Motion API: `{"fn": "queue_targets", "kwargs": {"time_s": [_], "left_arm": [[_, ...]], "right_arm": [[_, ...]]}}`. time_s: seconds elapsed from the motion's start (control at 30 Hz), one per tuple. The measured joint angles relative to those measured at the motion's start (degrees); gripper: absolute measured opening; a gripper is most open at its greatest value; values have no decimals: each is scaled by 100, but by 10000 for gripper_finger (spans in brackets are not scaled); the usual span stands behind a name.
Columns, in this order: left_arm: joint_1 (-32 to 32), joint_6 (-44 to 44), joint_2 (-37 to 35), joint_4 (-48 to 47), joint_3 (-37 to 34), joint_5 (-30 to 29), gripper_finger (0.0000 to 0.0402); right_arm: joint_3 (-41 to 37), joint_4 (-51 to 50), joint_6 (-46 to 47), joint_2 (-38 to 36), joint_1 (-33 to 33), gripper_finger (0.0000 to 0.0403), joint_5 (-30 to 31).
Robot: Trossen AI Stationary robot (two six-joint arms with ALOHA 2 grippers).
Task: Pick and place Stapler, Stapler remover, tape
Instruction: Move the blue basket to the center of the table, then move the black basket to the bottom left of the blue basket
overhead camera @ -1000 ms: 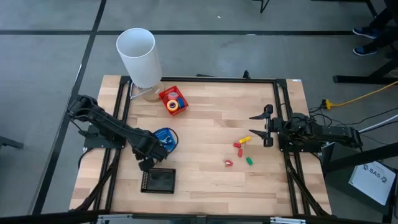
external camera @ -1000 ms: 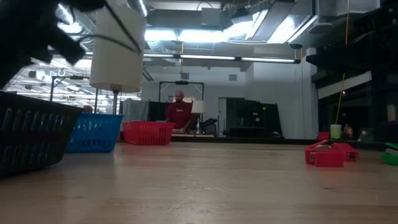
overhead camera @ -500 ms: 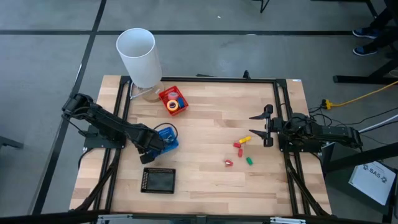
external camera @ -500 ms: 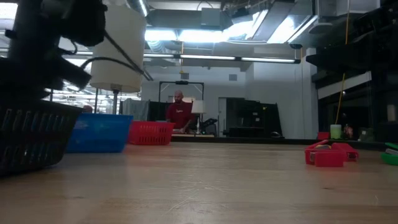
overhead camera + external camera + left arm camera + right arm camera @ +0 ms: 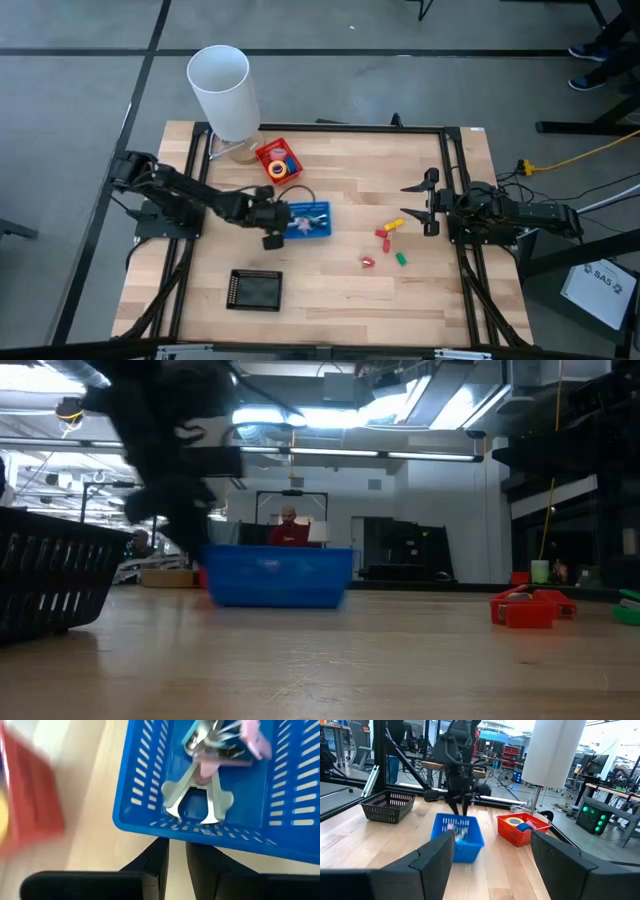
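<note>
A blue slotted basket (image 5: pixel 308 222) stands on its base at mid-table, and shows too in the low view (image 5: pixel 275 575). A metal staple remover with pink grips (image 5: pixel 200 795) lies in it. My left gripper (image 5: pixel 272 226) is at the basket's left end, fingers nearly together, pointing down (image 5: pixel 457 812). Yellow and blue tape rolls (image 5: pixel 281 166) lie in a red basket (image 5: pixel 268 152) farther back. My right gripper (image 5: pixel 428 203) waits open at the table's right edge. Small red, yellow and green pieces (image 5: pixel 386 236) lie to its left. My left gripper sets both fingertips (image 5: pixel 162 847) against the outer side of the basket's left end wall (image 5: pixel 200 834). Both fingers stay outside the basket and lie side by side along the wall. They come from above, pointing down. The basket rests level on the table.
A black basket (image 5: pixel 254 290) stands near the front left. A tall white cylinder (image 5: pixel 225 90) stands at the far left corner behind the red basket. Bare wood lies at the table's near middle. A person sits in the room beyond (image 5: pixel 288 535).
My left gripper has gone from beside the black basket toward the far edge and then toward the table's right edge. The blue basket has slid along the table to the right in front of it and turned about, its long side now lying left to right.
</note>
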Motion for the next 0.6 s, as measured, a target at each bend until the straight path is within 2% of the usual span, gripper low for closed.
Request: {"fn": "queue_targets", "kwargs": {"time_s": [0.17, 0.3, 0.4, 0.6], "left_arm": [[348, 1243, 500, 1305, 189, -85, 61], [476, 1628, 705, 1338, 724, -138, 60], [449, 1571, 700, 572, 1228, 317, 61], [-195, 1111, 674, -1886, 2289, 1020, 59]], "right_arm": [[-1, 0, 1, 0, 0, 262, -2], [-1, 0, 1, 0, -1, 262, 0], [0, 0, 1, 0, 0, 262, 0], [-1, 0, 0, 0, -1, 262, -1]]}}
